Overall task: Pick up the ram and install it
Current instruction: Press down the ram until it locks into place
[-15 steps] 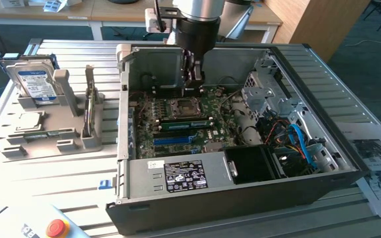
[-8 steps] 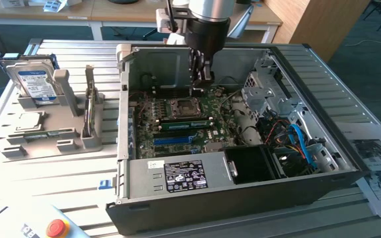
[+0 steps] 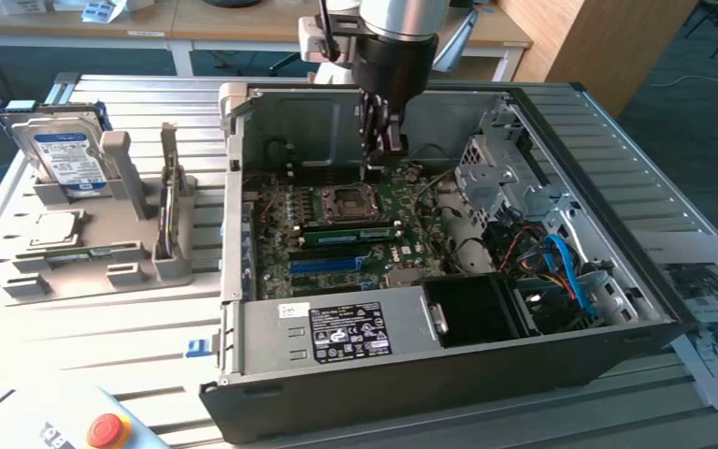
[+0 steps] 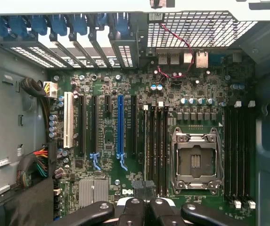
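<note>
Ram [image 3: 349,232]: a long green stick lying flat-edged in a memory slot on the motherboard [image 3: 396,201]. It sits at 6 o'clock of the empty CPU socket [image 3: 340,203] in the exterior view, inside the open computer case [image 3: 459,369].

My gripper [image 3: 378,168]: fingers pressed together, nothing between them. It hangs over the board at 12 o'clock of the socket, apart from the ram. In the wrist view my gripper [image 4: 144,207] sits above the slots beside the socket [image 4: 194,161].

Grey holder [image 3: 97,267]: at 9 o'clock of the case, carrying a hard drive [image 3: 66,154], a processor chip [image 3: 57,227] and a thin upright board [image 3: 172,192] I cannot identify.
</note>
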Robot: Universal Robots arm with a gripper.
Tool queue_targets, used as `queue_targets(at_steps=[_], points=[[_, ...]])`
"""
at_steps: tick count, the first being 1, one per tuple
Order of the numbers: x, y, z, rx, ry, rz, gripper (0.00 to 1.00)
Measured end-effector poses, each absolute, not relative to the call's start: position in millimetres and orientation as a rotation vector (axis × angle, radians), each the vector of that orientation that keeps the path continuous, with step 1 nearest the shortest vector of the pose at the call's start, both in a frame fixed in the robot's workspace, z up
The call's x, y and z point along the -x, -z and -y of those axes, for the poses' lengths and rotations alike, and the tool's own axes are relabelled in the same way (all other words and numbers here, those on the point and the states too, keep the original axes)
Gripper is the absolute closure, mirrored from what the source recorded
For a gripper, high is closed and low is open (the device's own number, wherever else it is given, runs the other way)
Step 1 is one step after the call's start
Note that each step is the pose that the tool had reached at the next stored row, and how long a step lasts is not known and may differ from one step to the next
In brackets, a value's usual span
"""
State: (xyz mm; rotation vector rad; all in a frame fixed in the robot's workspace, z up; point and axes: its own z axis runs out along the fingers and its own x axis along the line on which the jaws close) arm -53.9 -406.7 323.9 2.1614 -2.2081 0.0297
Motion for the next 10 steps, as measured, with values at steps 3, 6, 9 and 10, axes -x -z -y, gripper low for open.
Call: queue_targets(at_steps=[3,6,9,10], points=[[53.9,-327.7,406.8,-2.161,-0.03,2.208,0.9],[53.9,-331.6,406.8,-2.161,-0.03,2.208,0.9],[53.9,-332.0,406.8,-2.161,-0.03,2.208,0.9],[53.9,-332.0,406.8,-2.161,-0.03,2.208,0.9]])
